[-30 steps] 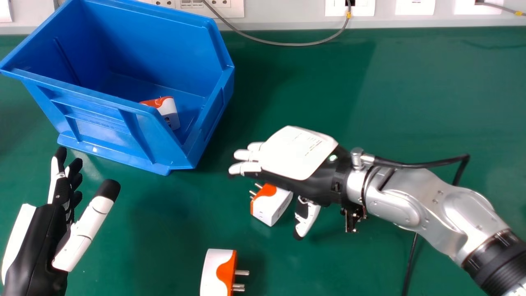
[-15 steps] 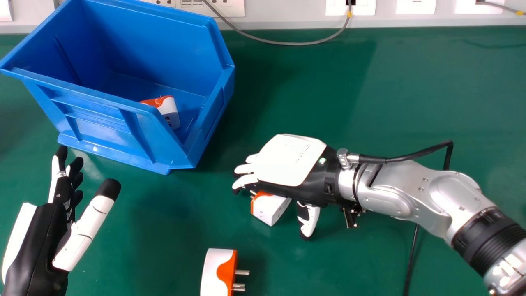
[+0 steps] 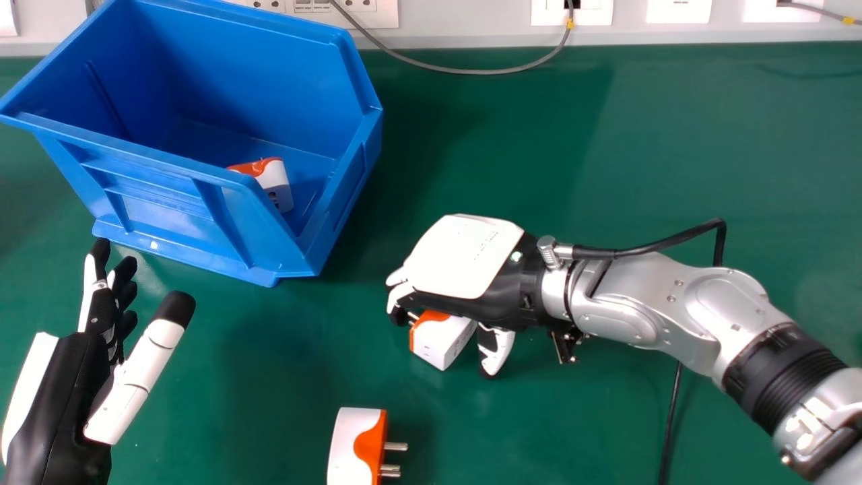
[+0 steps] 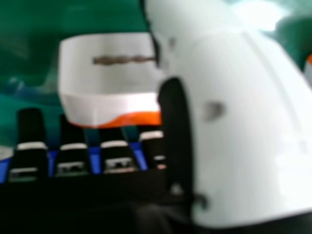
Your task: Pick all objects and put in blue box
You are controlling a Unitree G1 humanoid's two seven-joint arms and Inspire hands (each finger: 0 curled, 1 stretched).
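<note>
My right hand point(image 3: 465, 259) is over a white and orange plug adapter point(image 3: 441, 342) on the green table, its fingers curled down at the pin side and its thumb at the opposite side. In the right hand view the thumb point(image 4: 243, 112) crosses in front of the adapter point(image 4: 109, 73), with the fingertips point(image 4: 73, 151) along its orange edge. A second adapter point(image 3: 349, 444) lies at the view's bottom edge, pins pointing right. Another adapter point(image 3: 275, 185) rests inside the blue box point(image 3: 168, 165). At the lower left, my left hand point(image 3: 54, 397) is open and holds nothing.
A grey cable point(image 3: 465, 71) hangs from the wall sockets point(image 3: 377, 13) onto the back of the table point(image 3: 673, 148). A black cable point(image 3: 670, 424) runs below the right forearm. The box's front wall stands just beyond the left fingertips.
The right hand has come down and slightly toward the view's left over the adapter, and its fingers have curled round it. The left hand and the adapters have stayed put.
</note>
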